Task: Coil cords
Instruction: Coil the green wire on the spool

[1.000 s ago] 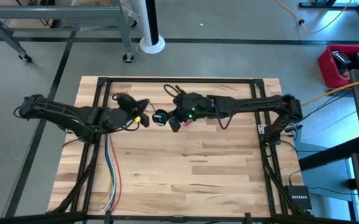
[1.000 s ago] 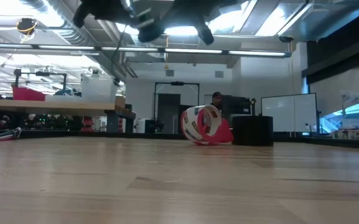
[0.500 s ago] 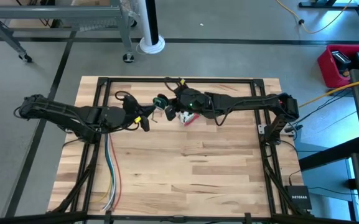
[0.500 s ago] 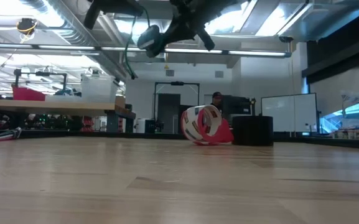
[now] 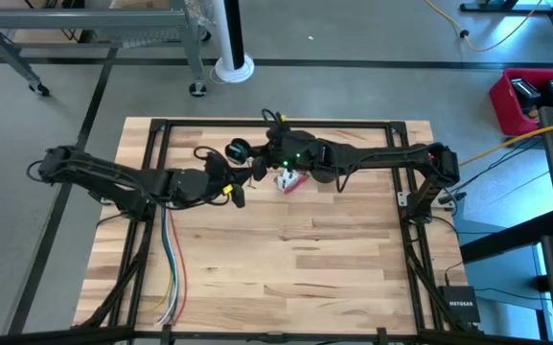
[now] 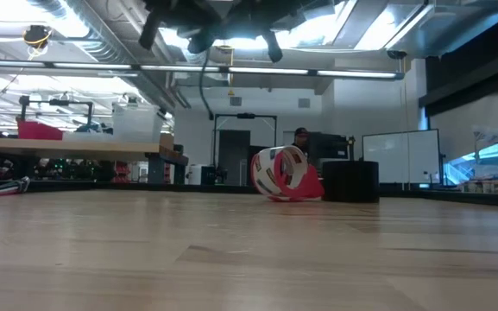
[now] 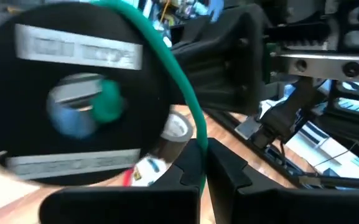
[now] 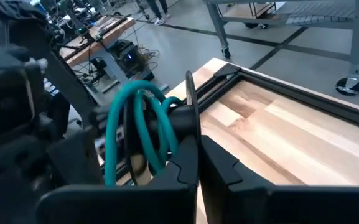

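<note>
**Cord [image 5: 239, 150] carried toward the far edge**

Held in the air above the tabletop [image 5: 286, 259] near the middle of its far edge. Lifted further back than a second ago, round end piece now left of the right gripper [image 5: 260, 167]. Clamped by both: left gripper [image 5: 234, 191] pinching the green strand, right pinching the loops. Probably mid-coil.

Bare wood planks, tape roll [image 6: 280, 173] by the far edge, wires [image 5: 169, 259] at the left. Beyond, a workshop with benches.

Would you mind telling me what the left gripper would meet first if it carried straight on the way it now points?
Probably the cord's black round end piece, which hangs right ahead of the left gripper with the right arm behind; depth is unclear.
</note>
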Available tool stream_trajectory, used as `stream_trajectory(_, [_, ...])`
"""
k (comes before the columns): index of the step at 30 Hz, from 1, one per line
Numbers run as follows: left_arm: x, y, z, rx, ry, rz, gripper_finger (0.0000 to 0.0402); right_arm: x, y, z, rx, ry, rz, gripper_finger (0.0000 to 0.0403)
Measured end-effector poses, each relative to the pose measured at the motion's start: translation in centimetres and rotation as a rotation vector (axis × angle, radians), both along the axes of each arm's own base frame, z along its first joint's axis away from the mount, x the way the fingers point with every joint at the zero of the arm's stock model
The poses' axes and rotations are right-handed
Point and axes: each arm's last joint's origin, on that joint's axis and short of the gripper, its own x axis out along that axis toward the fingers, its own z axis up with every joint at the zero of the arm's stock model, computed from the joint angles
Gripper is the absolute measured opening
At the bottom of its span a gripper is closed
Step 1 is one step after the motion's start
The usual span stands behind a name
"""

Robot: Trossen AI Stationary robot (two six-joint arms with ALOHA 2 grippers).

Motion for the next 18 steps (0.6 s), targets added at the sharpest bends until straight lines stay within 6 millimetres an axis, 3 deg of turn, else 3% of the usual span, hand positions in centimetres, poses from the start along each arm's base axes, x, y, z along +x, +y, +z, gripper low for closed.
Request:
stream_trajectory(7, [0.7, -0.1, 0.2, 0.035, -0.034, -0.024, 0.0000, 0.0, 0.0, 0.1, 0.008, -0.016, -0.003, 0.0003])
stream_trajectory(18, [-0.1, 0.0, -1.8, 0.003, 0.153, 0.016, 0.0000, 0.3, 0.3, 0.9, 0.059, -0.107, 0.098, 0.0003])
